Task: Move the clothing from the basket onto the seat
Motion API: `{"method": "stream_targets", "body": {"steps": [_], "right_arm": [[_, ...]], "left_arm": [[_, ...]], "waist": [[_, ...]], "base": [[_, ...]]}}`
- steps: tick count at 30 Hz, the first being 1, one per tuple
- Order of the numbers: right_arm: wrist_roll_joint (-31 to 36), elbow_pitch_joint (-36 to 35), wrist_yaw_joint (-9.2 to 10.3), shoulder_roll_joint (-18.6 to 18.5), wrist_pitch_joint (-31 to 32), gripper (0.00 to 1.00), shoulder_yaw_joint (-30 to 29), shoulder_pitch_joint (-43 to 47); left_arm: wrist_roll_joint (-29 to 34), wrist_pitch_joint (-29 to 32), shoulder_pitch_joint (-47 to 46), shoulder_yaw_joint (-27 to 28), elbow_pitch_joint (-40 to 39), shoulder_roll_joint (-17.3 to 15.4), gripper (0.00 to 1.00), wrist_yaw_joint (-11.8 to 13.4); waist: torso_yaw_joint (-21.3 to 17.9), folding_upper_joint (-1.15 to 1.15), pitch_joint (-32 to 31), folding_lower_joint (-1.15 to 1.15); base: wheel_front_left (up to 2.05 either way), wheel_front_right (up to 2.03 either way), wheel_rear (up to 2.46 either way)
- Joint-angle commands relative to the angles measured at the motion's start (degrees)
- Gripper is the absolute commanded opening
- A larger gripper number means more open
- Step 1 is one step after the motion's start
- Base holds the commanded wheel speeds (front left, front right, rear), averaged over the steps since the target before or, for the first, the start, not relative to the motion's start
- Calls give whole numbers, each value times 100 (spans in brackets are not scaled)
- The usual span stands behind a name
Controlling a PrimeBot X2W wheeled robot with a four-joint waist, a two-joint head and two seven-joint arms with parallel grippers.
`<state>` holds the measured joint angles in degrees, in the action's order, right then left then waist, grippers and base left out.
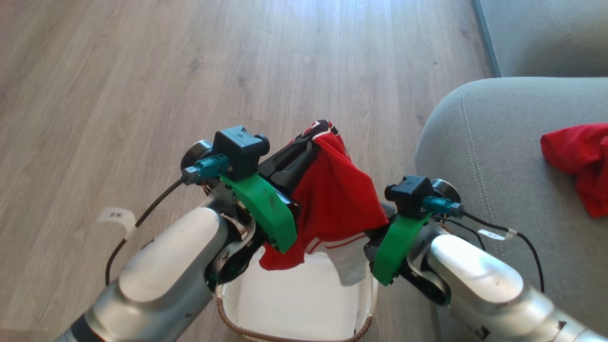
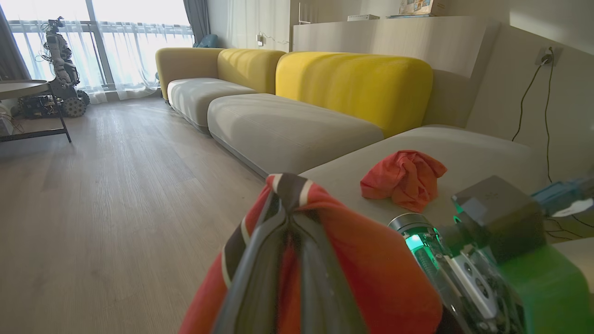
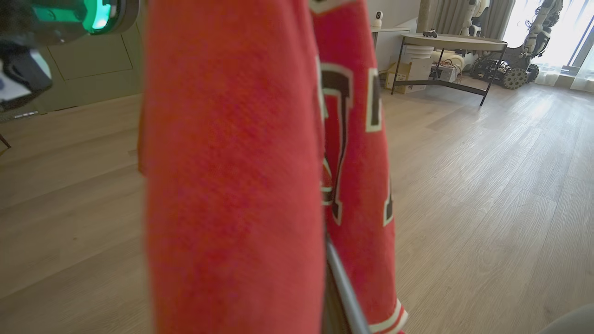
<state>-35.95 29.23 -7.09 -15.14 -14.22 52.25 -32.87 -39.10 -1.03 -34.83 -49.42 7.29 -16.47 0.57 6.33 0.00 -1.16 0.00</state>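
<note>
Bright red fabric sports jersey (image 1: 332, 199): black-and-white numbers, white hem stripes, black-white-red striped collar. Plain red cloth shirt (image 1: 577, 161), right. Small white perforated plastic basket (image 1: 294, 304): brown woven-look rim. Large grey upholstered seat cushion (image 1: 498, 142): pale double stitching. Grey-brown wood-grain plank floor (image 1: 142, 71). Yellow sofa backrest (image 2: 352, 83), far.

**Supports and their loads**

Wood-plank floor (image 1: 142, 71): one white perforated basket (image 1: 237, 325) with a brown rim, standing just beside the seat's rounded corner.
Grey upholstered seat (image 1: 498, 199): one crumpled red shirt (image 1: 582, 156), lying on the cushion top, well apart from the basket.
</note>
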Motion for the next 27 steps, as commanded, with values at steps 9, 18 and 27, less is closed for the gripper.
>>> {"method": "stream_targets", "body": {"steps": [9, 18, 27], "right_arm": [[116, -579, -40, -3, -76, 0, -807, 55], [523, -1213, -40, -74, -77, 0, -1897, 625], [865, -1826, -40, -101, -77, 0, -2893, 1139]], "left_arm": [[-53, -44, -306, 278, -138, -164, 0, 85], [-207, -115, -153, 359, -218, -218, 40, 128], [-280, -134, -25, 288, -340, -262, 100, 51]], "waist": [[-147, 0, 42, 0], [-325, 0, 58, 0], [-583, 0, 52, 0]], "base": [[0, 0, 0], [0, 0, 0], [0, 0, 0]]}}
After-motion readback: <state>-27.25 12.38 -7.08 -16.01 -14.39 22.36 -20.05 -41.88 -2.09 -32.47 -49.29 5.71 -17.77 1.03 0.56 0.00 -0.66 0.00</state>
